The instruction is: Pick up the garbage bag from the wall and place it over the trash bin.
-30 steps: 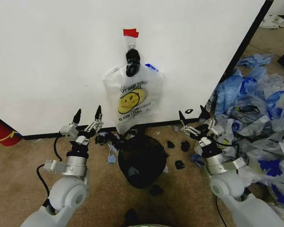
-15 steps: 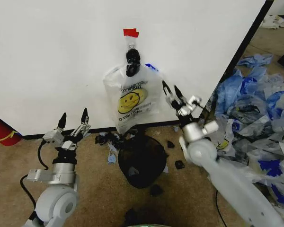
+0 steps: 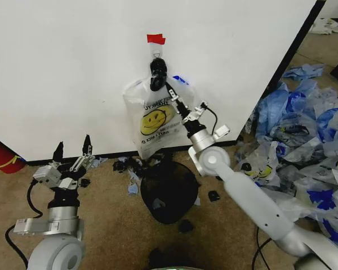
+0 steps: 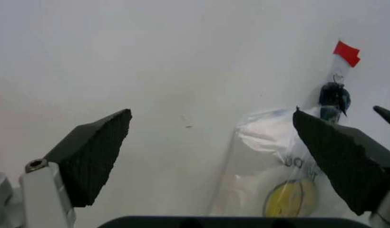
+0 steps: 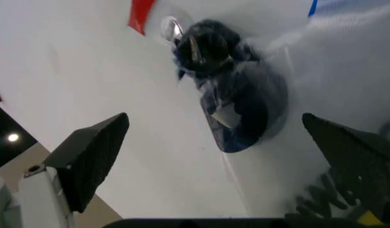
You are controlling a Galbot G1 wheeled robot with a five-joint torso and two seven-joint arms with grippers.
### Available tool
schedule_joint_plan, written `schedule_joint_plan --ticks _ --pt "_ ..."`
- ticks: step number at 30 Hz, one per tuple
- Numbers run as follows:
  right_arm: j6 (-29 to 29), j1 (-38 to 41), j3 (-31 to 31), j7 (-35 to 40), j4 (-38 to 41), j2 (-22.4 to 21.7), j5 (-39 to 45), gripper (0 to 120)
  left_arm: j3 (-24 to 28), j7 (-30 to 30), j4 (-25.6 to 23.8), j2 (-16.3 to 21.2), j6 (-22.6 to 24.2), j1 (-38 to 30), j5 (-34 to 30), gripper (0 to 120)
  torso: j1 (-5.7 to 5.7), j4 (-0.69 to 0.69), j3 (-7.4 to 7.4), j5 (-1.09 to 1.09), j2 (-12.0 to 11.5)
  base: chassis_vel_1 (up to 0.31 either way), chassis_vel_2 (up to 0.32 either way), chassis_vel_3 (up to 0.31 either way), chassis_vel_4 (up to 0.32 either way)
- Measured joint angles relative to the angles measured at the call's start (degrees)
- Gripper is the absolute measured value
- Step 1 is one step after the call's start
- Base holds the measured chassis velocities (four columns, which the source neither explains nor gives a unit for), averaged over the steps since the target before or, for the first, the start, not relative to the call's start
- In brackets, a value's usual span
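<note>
Hanging on the white wall [image 3: 62,67] from a dark knot under a strip of red tape [image 3: 155,39], the garbage bag [image 3: 156,121] sits above the trash bin [image 3: 168,190] on the floor. The right gripper [image 3: 173,97] reaches up at the bag's top, fingers open on either side of the knot, not gripping it. The left gripper [image 3: 72,151] waits low near the wall's foot, fingers spread

Head view down at wall [image 3: 62,73]; both wrist views wall-facing (right much nearer), sharing garbage bag [image 3: 156,121].
</note>
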Motion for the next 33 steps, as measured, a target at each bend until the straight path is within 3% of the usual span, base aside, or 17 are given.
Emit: schedule_joint_plan --ticks 11,33 --pt "-0.73 2.25 0.08 -1.39 -5.24 4.69 -0.46 100 -0.22 0.21 -0.35 -0.09 -0.69 1.05 0.12 100 0.0 -0.01 0.0 0.01 0.0 0.0 0.0 0.0 0.0" --pt "-1.15 3.33 0.5 -3.41 -8.24 8.02 -2.19 100 0.53 0.47 -0.29 0.38 -1.62 2.24 -0.23 100 0.0 -0.01 0.0 0.01 0.0 0.0 0.0 0.0 0.0"
